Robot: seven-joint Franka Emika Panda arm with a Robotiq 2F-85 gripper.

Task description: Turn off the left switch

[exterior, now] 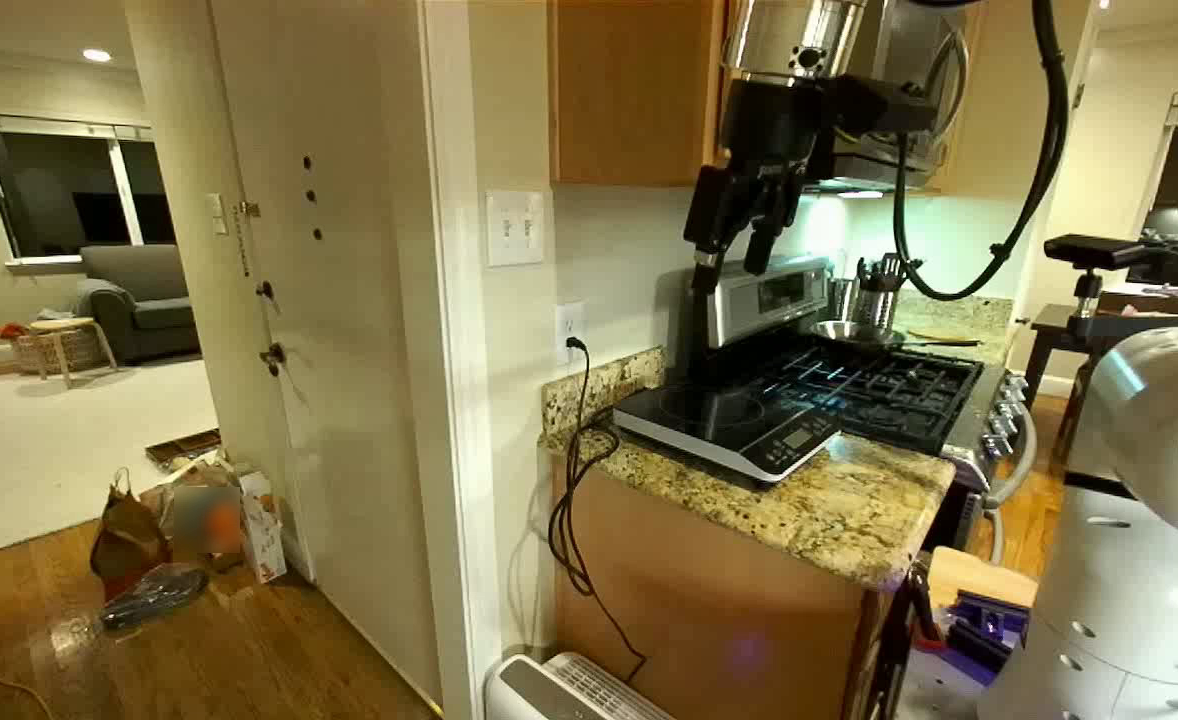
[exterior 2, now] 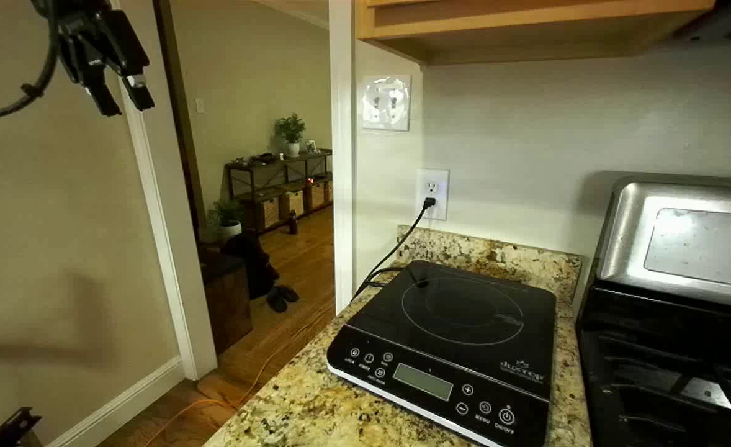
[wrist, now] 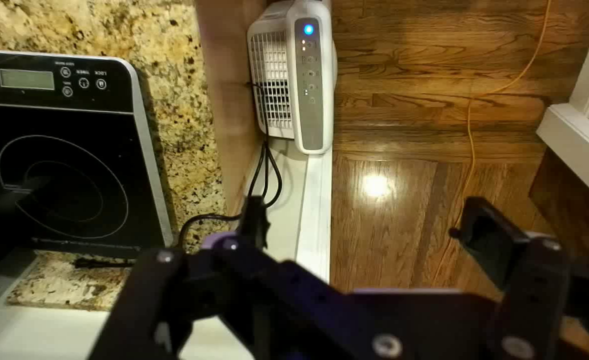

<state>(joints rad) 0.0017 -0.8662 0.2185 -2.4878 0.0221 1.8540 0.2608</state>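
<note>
A cream wall (exterior 2: pixel 527 118) and a wooden floor (wrist: pixel 399 120) take up the most room, then a tall pale door (exterior: pixel 339 300) at the left in an exterior view. A steel and black stove (exterior: pixel 879 395) stands next to the worktop (exterior 2: pixel 316 397), a short run of speckled brown and yellow stone, and a wooden cupboard (exterior: pixel 634 95) hangs on the wall above. A white machine (wrist: pixel 312 125) stands low down, just beside the end of the worktop, a blue light (wrist: pixel 308 29) glowing on its top. Flat on the worktop, near the stove, lies a black hotplate (exterior 2: pixel 458 310), its buttons (exterior 2: pixel 368 358) along the edge farthest from the wall. The hand (wrist: pixel 364 210) hangs high, its two fingers (wrist: pixel 254 220) pointing down and spread wide, with floor showing through the gap in the wrist view. In both exterior views a white switch plate (exterior: pixel 515 228) sits on the wall beside the door frame (exterior: pixel 454 300), near the lower corner of the cupboard and well apart from the hand. Lower and to the right of it is a white outlet (exterior 2: pixel 432 192), the plug (exterior 2: pixel 429 202) of a black cord (exterior 2: pixel 396 248) pushed into its lower half. The left switch (exterior: pixel 506 228) is the left-hand one of the pair on that plate, on the door frame's side; whether it is flipped up or down is too small to tell.
</note>
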